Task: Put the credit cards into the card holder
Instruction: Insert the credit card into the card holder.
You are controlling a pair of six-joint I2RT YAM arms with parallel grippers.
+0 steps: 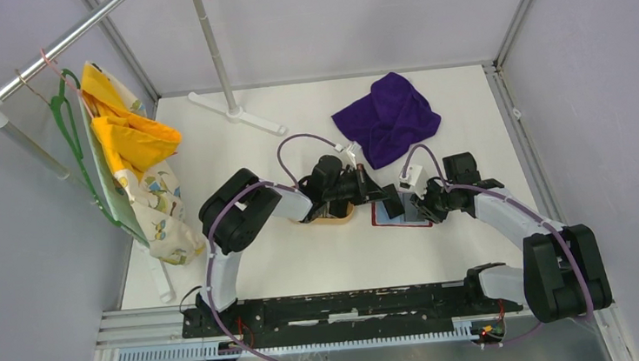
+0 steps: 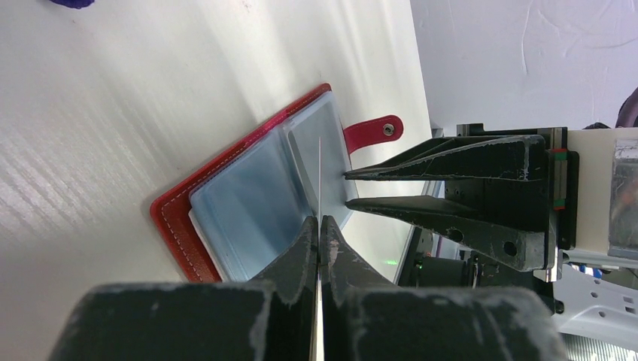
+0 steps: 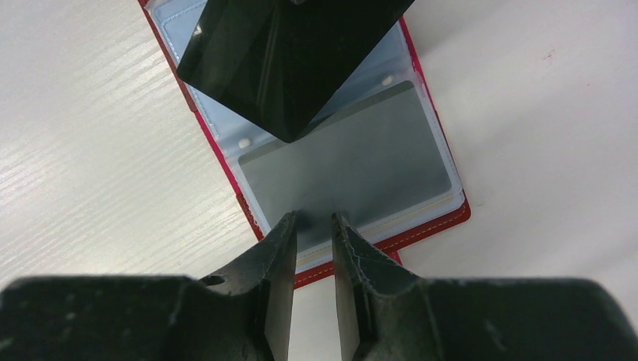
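The red card holder (image 1: pixel 402 219) lies open on the white table, its clear sleeves facing up (image 2: pixel 180 214) (image 3: pixel 451 214). A grey credit card (image 3: pixel 353 158) sits in the right-hand sleeve. My left gripper (image 1: pixel 380 191) (image 2: pixel 320 226) is shut on a black credit card (image 3: pixel 293 53), seen edge-on (image 2: pixel 320 169) and held corner-down over the holder's middle. My right gripper (image 1: pixel 414 207) (image 3: pixel 314 218) stands narrowly open, its tips at the holder's right edge over the grey card. Nothing is between its fingers (image 2: pixel 384 209).
A purple cloth (image 1: pixel 389 118) lies behind the holder. A tan wooden tray (image 1: pixel 330 217) sits under the left wrist. A white stand base (image 1: pixel 236 113) is at the back, and clothes (image 1: pixel 135 162) hang from a rail on the left.
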